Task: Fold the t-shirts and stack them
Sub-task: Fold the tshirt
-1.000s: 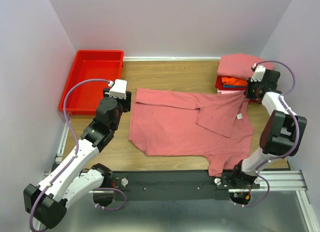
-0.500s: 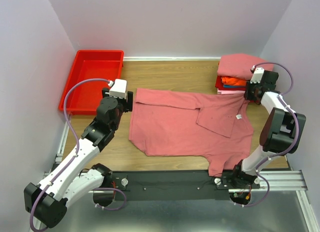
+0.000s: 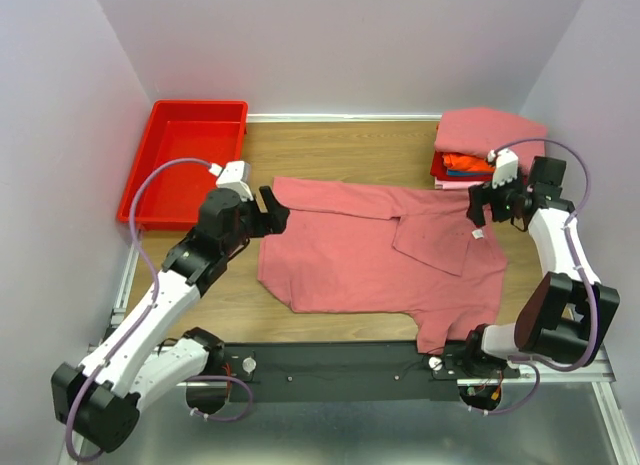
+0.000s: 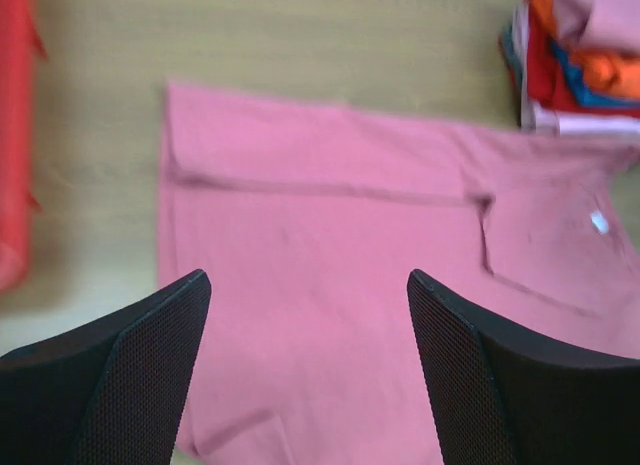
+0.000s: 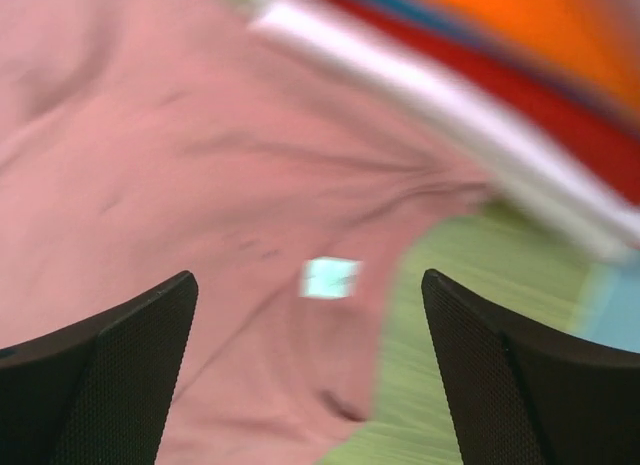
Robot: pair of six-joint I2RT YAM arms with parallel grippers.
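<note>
Left gripper (image 3: 272,210) and right gripper (image 3: 478,207) hover open and empty over opposite ends of the pink shirt (image 3: 370,250), seemingly ready to fold it.

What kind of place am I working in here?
Probably a lab test cell, not a home: plain walls box in a wooden table, with robot arms bolted to a mounting rail.

- The left gripper (image 3: 274,211) is swinging away from the left edge of the worktop (image 3: 340,145) and over the far left corner of the salmon-pink t-shirt (image 3: 360,255), its jaws wide open with nothing between them.
- The right gripper (image 3: 478,206) is pulling back from the stack of folded t-shirts (image 3: 487,135) in the far right corner, moving toward the worktop's middle, just above the neck tag (image 3: 479,234), its jaws going from closed to wide apart.
</note>
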